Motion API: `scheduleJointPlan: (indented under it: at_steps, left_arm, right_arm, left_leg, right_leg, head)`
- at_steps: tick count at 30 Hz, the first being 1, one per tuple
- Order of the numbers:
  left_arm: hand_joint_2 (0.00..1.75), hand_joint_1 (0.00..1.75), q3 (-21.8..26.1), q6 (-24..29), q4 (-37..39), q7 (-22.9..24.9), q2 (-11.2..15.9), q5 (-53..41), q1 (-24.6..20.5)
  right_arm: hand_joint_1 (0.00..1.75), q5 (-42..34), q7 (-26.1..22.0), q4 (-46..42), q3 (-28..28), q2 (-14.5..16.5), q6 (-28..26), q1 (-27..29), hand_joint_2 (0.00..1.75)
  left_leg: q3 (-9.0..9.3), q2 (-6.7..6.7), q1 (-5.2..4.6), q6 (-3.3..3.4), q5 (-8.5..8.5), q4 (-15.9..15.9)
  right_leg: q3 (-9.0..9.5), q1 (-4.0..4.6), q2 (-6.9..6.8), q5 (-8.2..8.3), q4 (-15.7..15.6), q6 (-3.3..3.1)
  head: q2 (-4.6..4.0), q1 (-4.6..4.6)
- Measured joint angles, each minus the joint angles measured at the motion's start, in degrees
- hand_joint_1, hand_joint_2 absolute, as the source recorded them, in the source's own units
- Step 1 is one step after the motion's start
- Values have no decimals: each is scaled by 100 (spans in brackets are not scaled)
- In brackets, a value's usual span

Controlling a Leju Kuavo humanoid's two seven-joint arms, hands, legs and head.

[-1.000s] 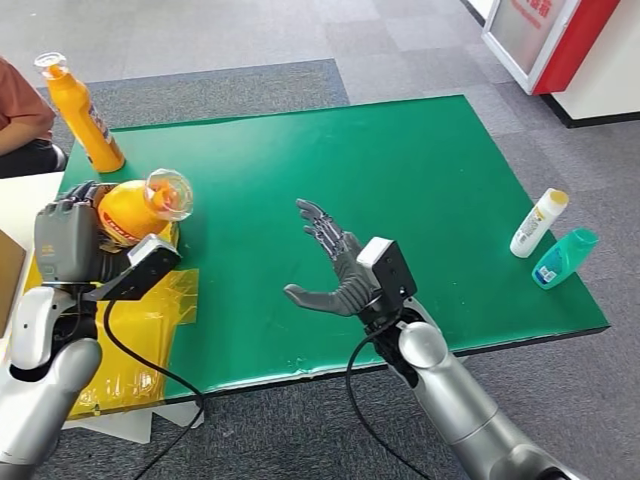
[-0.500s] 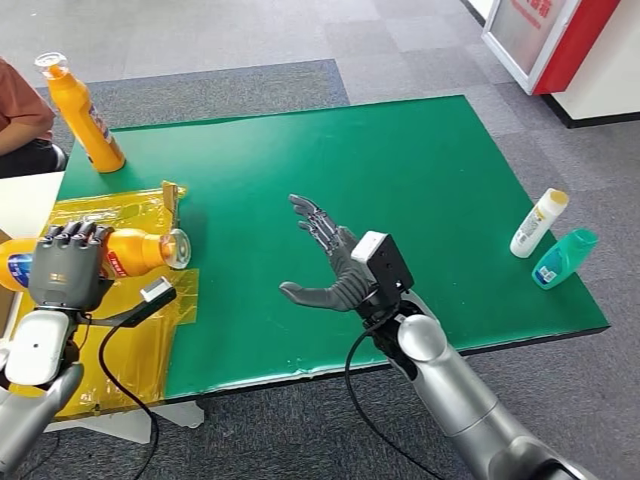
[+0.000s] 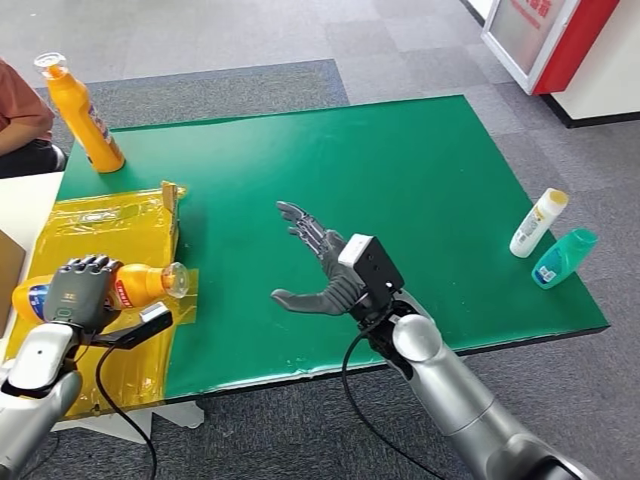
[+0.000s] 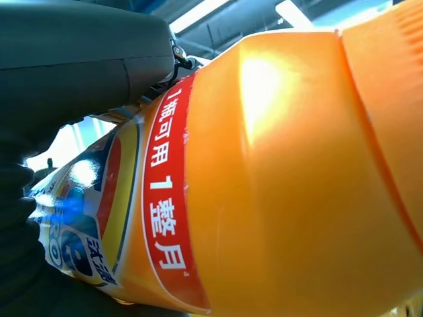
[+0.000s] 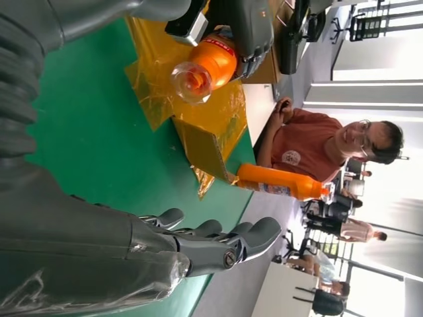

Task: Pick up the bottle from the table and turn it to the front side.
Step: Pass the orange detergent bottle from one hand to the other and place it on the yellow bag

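Head view: at nine o'clock the left hand (image 3: 81,290) wraps the orange plastic bottle (image 3: 136,283) lying sideways over yellow film (image 3: 113,225) — glossy, likely slippery, best held mid-body; right hand (image 3: 317,270) spread, empty.

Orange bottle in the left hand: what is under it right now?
Under the orange bottle, which the left hand holds lying sideways, is the yellow plastic sheet at the edge of the green table. The hand covers the bottle's middle and the sheet right beneath it.
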Motion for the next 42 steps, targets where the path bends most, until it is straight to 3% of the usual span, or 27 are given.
scheduleJointPlan:
  at_steps: [6, 10, 42]
  left_arm:
    - [175, 175, 49, -39, 408, -97, -110, 91, -99]
    - [175, 0, 59, -27, 607, -113, -174, 116, -166]
    - [175, 0, 281, 17, 553, -264, -332, 523, -104]
  right_arm:
    - [0, 38, 21, 2, 83, 18, 34, -40, 175]
    - [0, 90, 36, 2, 157, 32, 77, -51, 175]
    - [0, 219, 41, -42, 340, 38, 81, -35, 175]
  left_leg:
    - [-1, 0, 0, 0, 0, 0]
    - [-1, 0, 0, 0, 0, 0]
    - [-1, 0, 0, 0, 0, 0]
  right_leg:
    - [0, 0, 0, 0, 0, 0]
    - [0, 0, 0, 0, 0, 0]
    - [1, 0, 0, 0, 0, 0]
  head:
    - [0, 0]
    - [0, 1]
    - [0, 1]
